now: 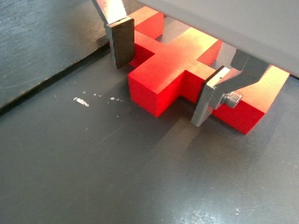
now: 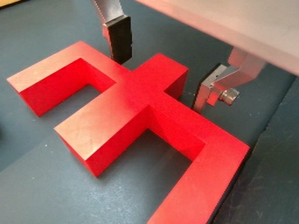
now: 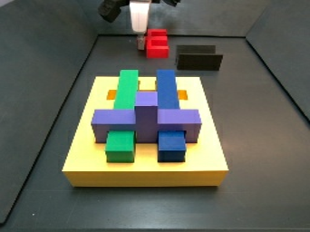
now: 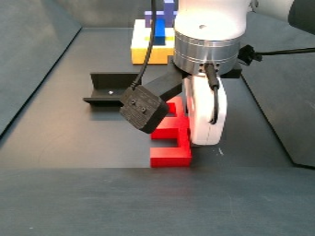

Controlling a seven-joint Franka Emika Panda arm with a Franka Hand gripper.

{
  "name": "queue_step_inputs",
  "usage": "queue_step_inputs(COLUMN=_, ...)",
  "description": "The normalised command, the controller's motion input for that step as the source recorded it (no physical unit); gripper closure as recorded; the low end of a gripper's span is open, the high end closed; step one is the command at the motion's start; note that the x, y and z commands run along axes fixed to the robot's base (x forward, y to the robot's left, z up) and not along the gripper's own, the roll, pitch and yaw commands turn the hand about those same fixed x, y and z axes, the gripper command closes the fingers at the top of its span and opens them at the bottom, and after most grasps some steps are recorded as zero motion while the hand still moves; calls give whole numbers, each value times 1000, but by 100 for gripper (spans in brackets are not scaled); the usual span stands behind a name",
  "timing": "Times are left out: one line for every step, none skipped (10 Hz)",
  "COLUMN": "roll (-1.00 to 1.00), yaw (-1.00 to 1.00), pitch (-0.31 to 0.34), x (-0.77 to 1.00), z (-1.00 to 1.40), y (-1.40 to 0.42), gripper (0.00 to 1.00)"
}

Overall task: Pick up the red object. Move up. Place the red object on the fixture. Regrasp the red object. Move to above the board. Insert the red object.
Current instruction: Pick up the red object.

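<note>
The red object (image 1: 158, 87) lies flat on the dark floor, a wide bar with a central stem and short legs (image 2: 117, 114). My gripper (image 1: 166, 70) is low over it, and its fingers (image 1: 121, 44) stand one on each side of the stem. The jaws are open, with small gaps to the red sides (image 2: 166, 63). In a side view the gripper (image 3: 143, 25) hangs just over the red object (image 3: 157, 42) at the far end of the floor. In a side view the wrist (image 4: 204, 55) hides part of the piece (image 4: 172, 155).
The black fixture (image 3: 200, 59) stands just beside the red object, also seen in a side view (image 4: 110, 89). The yellow board (image 3: 145, 161) carries green, blue and purple blocks (image 3: 145, 116). Dark walls enclose the floor.
</note>
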Motion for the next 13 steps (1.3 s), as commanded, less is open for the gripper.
queue_step_inputs(roll=0, yaw=29, pitch=0, x=0, z=0, y=0, gripper=0)
queue_step_inputs(roll=0, yaw=9, pitch=14, x=71, z=0, y=0, gripper=0)
queue_step_inputs(roll=-16, yaw=0, pitch=0, x=0, z=0, y=0, gripper=0)
queue_step_inputs(roll=0, yaw=0, pitch=0, x=-46, z=0, y=0, gripper=0)
queue_step_inputs(roll=0, yaw=0, pitch=0, x=0, z=0, y=0, gripper=0)
queue_step_inputs(roll=0, yaw=0, pitch=0, x=0, z=0, y=0, gripper=100)
queue_step_inputs(roll=0, yaw=0, pitch=0, x=0, z=0, y=0, gripper=100)
queue_step_inputs(roll=0, yaw=0, pitch=0, x=0, z=0, y=0, gripper=100)
queue_step_inputs(roll=0, yaw=0, pitch=0, x=0, z=0, y=0, gripper=100)
queue_step_inputs(roll=0, yaw=0, pitch=0, x=0, z=0, y=0, gripper=100)
queue_step_inputs(roll=0, yaw=0, pitch=0, x=0, z=0, y=0, gripper=100)
queue_step_inputs(roll=0, yaw=0, pitch=0, x=0, z=0, y=0, gripper=100)
queue_step_inputs(roll=0, yaw=0, pitch=0, x=0, z=0, y=0, gripper=100)
